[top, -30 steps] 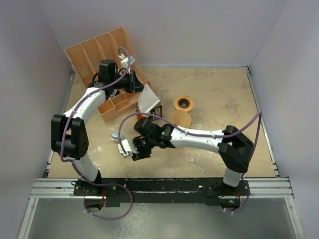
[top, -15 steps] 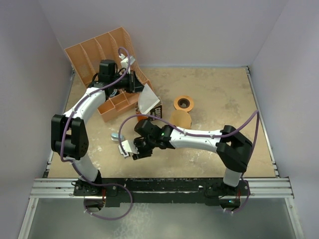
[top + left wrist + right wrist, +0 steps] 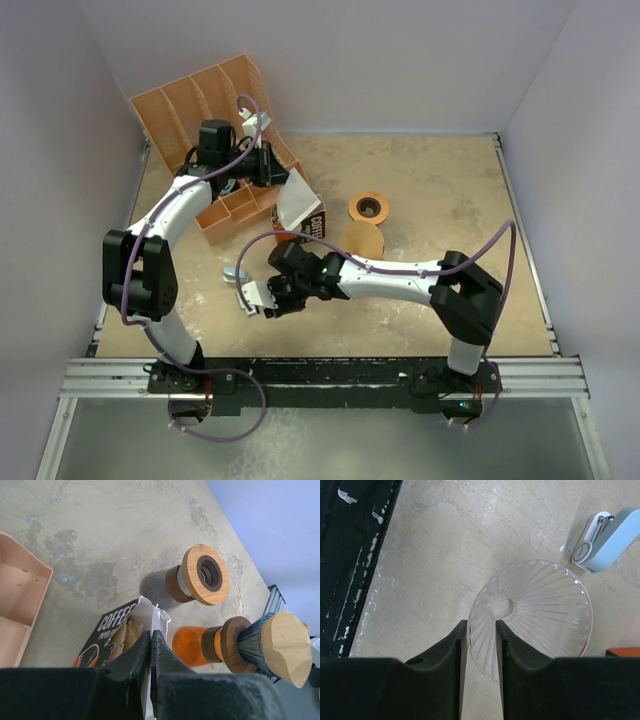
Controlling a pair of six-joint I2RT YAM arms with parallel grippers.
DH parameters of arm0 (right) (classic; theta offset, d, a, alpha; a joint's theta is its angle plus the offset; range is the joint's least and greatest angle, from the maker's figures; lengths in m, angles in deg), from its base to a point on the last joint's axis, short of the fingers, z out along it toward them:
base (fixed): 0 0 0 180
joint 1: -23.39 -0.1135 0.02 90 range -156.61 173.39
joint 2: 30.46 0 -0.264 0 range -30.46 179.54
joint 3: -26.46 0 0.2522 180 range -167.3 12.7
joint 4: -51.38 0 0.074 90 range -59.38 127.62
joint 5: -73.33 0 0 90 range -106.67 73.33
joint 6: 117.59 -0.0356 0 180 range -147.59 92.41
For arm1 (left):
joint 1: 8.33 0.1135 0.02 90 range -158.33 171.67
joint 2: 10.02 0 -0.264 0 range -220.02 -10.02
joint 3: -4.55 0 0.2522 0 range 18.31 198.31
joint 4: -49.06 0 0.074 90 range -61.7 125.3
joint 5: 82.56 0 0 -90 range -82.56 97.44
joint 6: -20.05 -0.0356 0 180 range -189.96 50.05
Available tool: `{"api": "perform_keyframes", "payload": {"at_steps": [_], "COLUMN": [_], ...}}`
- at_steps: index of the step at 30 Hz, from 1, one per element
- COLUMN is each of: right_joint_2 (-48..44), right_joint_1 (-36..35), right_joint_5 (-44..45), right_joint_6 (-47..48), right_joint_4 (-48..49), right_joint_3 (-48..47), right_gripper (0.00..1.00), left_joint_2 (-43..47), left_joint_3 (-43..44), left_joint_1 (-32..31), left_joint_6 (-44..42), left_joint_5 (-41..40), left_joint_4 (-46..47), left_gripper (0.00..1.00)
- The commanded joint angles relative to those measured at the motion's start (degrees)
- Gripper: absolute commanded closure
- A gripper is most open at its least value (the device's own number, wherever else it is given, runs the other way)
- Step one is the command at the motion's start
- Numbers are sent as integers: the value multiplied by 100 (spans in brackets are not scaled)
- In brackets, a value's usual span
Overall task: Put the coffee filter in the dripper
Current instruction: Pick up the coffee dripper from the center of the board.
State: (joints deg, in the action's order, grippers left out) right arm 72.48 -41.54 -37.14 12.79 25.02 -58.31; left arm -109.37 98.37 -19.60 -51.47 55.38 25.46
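Note:
My left gripper (image 3: 284, 181) is shut (image 3: 151, 636) on the white torn flap of the black coffee filter box (image 3: 116, 630), which leans open with beige filters showing inside; the box also shows in the top view (image 3: 300, 208). My right gripper (image 3: 261, 299) is part open at the rim of a clear ribbed glass dripper (image 3: 545, 610), its fingers (image 3: 455, 645) either side of the wall, low over the table. An orange carafe (image 3: 195, 644) carries a second, dark dripper with a brown filter (image 3: 285, 645) in it.
A wooden-topped jar (image 3: 200, 577) lies beside the carafe (image 3: 363, 238). A light blue device (image 3: 607, 537) lies just beyond the glass dripper. The orange compartment organiser (image 3: 205, 100) stands at the back left. The black base rail (image 3: 350, 545) runs along the near edge.
My right gripper has lowered slightly at the glass dripper and partly closed. My left gripper has stayed on the box flap.

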Motion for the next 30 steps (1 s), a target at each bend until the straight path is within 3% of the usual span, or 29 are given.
{"api": "perform_keyframes", "payload": {"at_steps": [1,5,13,21,30], "right_joint_2": [101,105,-231,-1088,-1980], "right_joint_1": [-52,-61,-59,203,1440], "right_joint_5": [172,202,-106,-372,-874], "right_joint_6": [-50,-50,50,108,108], "right_joint_4": [91,80,-135,-588,-1068], "right_joint_3": [-62,-104,-342,-1062,-1900], "right_gripper": [68,71,100,100,100], "left_joint_2": [258,266,236,142,-16], "left_joint_3": [195,169,195,297,421], "left_joint_1": [28,33,30,28,69], "left_joint_6": [-14,-11,-19,-103,18], "left_joint_5": [144,136,128,55,68], "left_joint_4": [246,255,242,82,22], "left_gripper": [100,100,100,100,100]}}
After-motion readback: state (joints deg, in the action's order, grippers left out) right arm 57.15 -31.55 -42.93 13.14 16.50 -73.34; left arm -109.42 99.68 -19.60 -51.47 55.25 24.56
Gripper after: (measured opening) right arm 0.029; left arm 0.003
